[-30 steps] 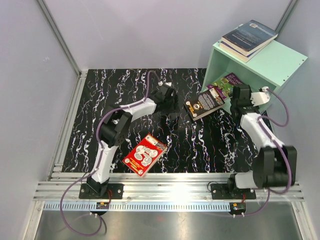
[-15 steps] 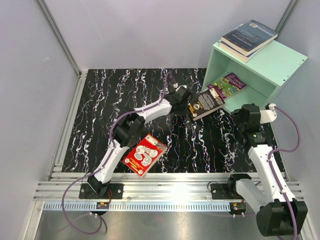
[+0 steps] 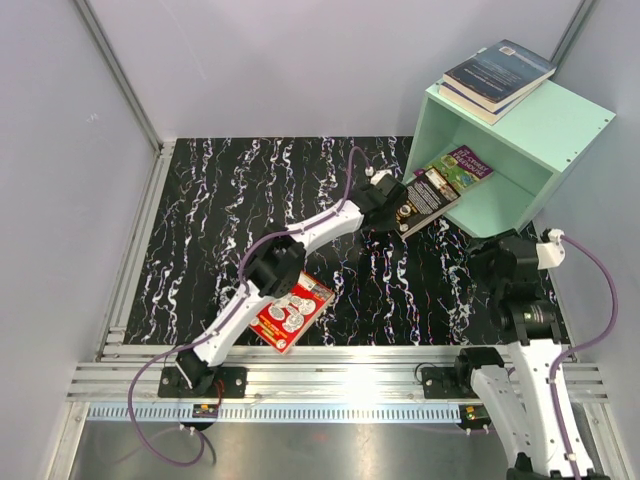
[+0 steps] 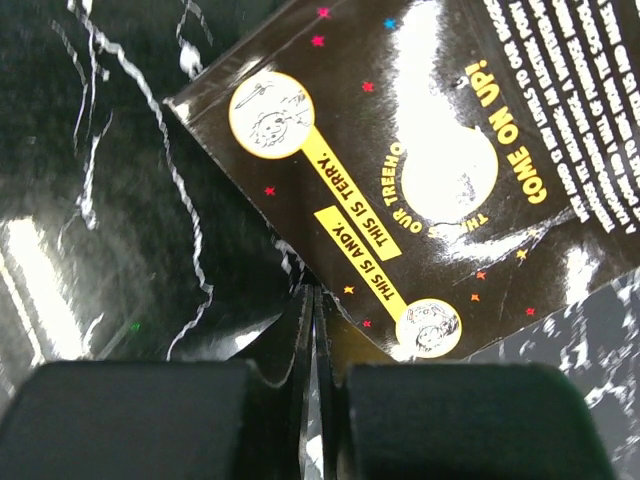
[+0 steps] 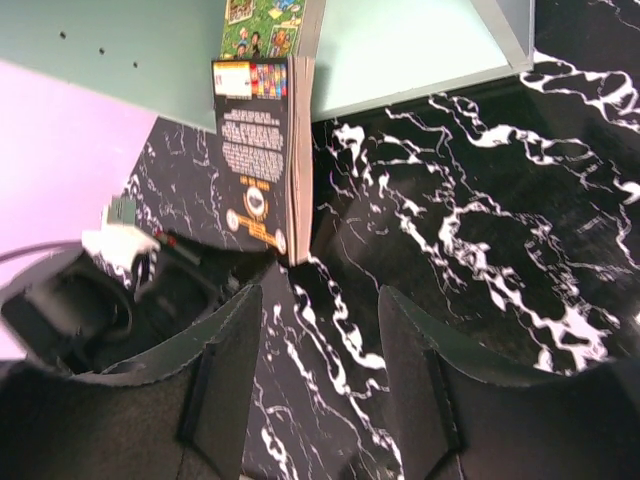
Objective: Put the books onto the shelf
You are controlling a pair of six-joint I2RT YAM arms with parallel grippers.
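The left gripper [image 3: 392, 212] reaches across the table [image 3: 230, 200] towards its far right corner, and its fingers [image 4: 285, 400] are pressed together with only a hairline slit between them. The tips sit right at the near edge of the black book [image 3: 428, 195], whose glossy cover with yellow labels fills the left wrist view. None of the cover is caught between the fingers. This black book lies slanted at the mouth of the shelf [image 3: 560, 125], with its far end just inside the opening and its near end on the table. In the right wrist view its page edge shows along one side, so it looks tipped up rather than flat. The mint-green shelf stands in the far right corner with its open face turned towards the middle of the table. Inside it, just beyond the black book, lies the purple-green Treehouse book [image 3: 462, 167]. A stack of 2 books [image 3: 497, 75] rests on the shelf's top, the dark blue-grey one uppermost. The red book [image 3: 290, 308] lies flat near the near edge, left of the middle, partly under the left arm's forearm. The right gripper [image 3: 492, 258] hangs near the right edge in front of the shelf, its jaws apart and holding nothing.
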